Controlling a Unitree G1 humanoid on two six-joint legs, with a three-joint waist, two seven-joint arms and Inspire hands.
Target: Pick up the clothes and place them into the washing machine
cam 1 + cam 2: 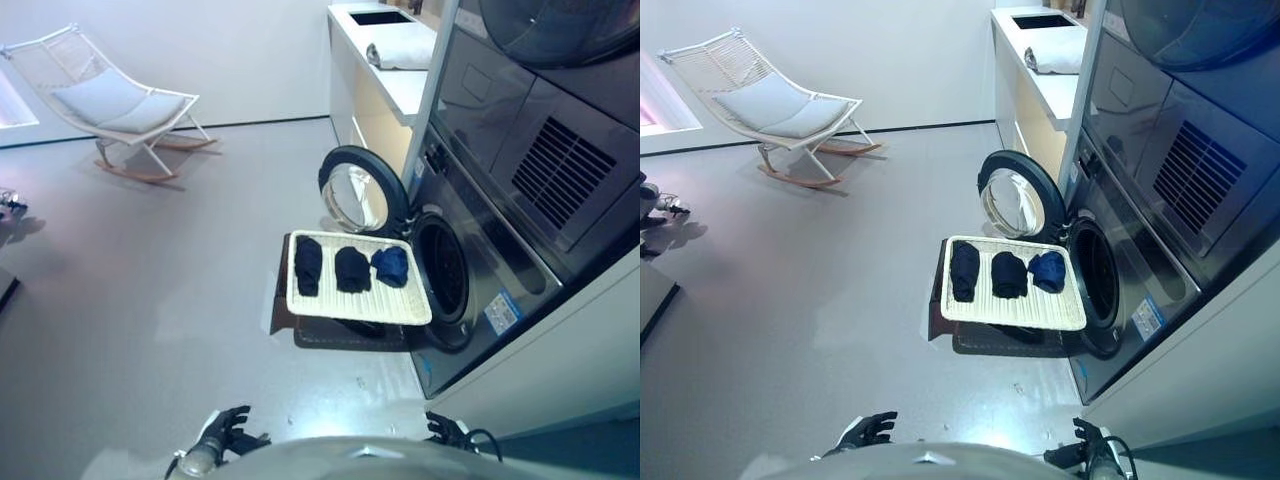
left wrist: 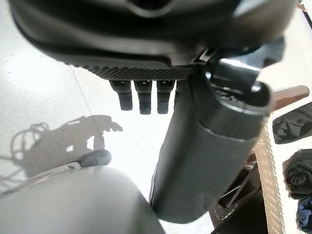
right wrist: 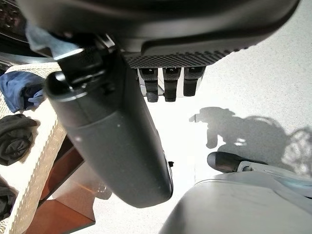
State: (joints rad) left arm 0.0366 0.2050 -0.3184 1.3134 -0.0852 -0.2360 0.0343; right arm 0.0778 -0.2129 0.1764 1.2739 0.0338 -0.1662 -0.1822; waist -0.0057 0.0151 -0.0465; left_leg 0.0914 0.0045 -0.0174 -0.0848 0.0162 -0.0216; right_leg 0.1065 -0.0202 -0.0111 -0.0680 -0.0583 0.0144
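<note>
Three soft, light rolled dark garments lie on a white woven tray beside the open front-loading washing machine, best pinched mid-roll; left hand and right hand hang relaxed, empty.

Head stereo pair high above the tray (shared), wrist cameras close, floorward.

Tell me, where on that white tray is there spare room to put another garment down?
The white tray is bare along its near strip, in front of the three rolled clothes. The far half is crowded: two dark rolls and a blue one lie in a row by the washer's open door.
</note>
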